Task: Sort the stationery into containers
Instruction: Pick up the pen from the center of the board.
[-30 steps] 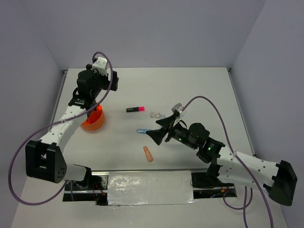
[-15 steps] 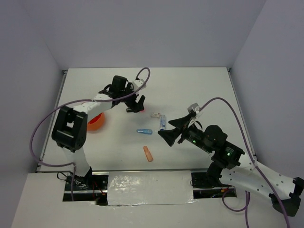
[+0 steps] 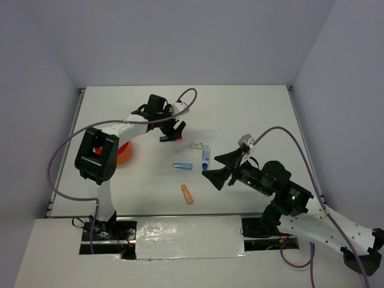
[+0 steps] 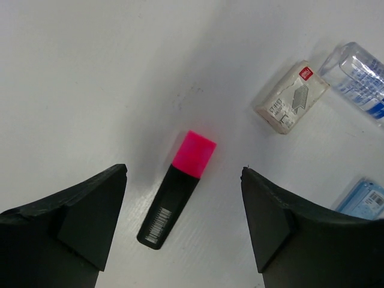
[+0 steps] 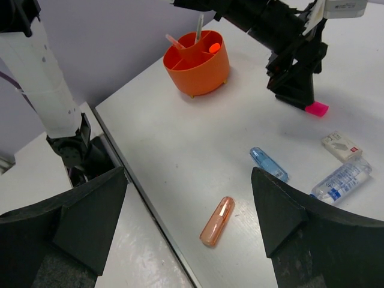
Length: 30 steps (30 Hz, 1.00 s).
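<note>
A black highlighter with a pink cap [image 3: 171,138] lies on the white table. My left gripper [image 3: 171,132] is open just above it, and in the left wrist view the highlighter [image 4: 177,189] lies between the spread jaws [image 4: 183,173], untouched. The white block [image 4: 291,97], a clear blue-labelled marker [image 4: 360,75] and a small blue marker [image 4: 362,198] lie to its right. My right gripper [image 3: 211,166] is open and empty, raised to the right of the peach eraser [image 5: 217,221]. The orange tub [image 5: 197,62] holds thin pens and an orange-capped item.
The left arm reaches across the table and partly hides the tub [image 3: 122,153] from above. The white block [image 3: 196,144], clear marker [image 3: 206,155], blue marker [image 3: 182,166] and eraser [image 3: 188,194] lie mid-table. The table's near edge [image 5: 138,198] runs beside the eraser.
My left gripper swung from near the tub to above the pink highlighter. My right gripper drew back to the right, uncovering the clear marker.
</note>
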Tool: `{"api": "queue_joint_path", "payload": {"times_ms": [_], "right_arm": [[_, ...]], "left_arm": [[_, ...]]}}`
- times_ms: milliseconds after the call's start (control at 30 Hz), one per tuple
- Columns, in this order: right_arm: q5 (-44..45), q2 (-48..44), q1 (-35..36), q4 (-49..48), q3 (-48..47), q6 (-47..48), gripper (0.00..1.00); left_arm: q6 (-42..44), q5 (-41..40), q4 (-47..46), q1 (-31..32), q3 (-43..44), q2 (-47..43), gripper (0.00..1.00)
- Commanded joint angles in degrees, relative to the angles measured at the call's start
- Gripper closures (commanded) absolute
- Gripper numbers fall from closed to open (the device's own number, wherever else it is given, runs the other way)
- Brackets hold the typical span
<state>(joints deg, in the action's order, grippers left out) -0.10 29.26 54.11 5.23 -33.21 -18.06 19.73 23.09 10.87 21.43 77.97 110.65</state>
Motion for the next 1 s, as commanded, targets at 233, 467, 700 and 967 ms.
{"api": "queue_joint_path", "payload": {"times_ms": [233,467,700,967], "right_arm": [[-1.84,-0.16,-0.23,-0.58,0.6,2.5,0.09],[-2.01,-1.39,-0.14,-0.05,0.6,2.95,0.09],[-1.75,-2.62,-0.23,0.21,0.95,3.39,0.09],[-1.75,-3.85,-0.32,1.0,0.96,3.91,0.09]], "left_arm": [[5.85,-1.47,4.77,2.21,6.83,7.2,0.24],[6.46,-2.96,5.47,2.65,7.28,8.26,0.3],[6.47,-3.14,7.58,2.91,8.86,9.67,0.43],[6.46,-3.76,7.93,3.71,9.12,9.67,0.67]]}}
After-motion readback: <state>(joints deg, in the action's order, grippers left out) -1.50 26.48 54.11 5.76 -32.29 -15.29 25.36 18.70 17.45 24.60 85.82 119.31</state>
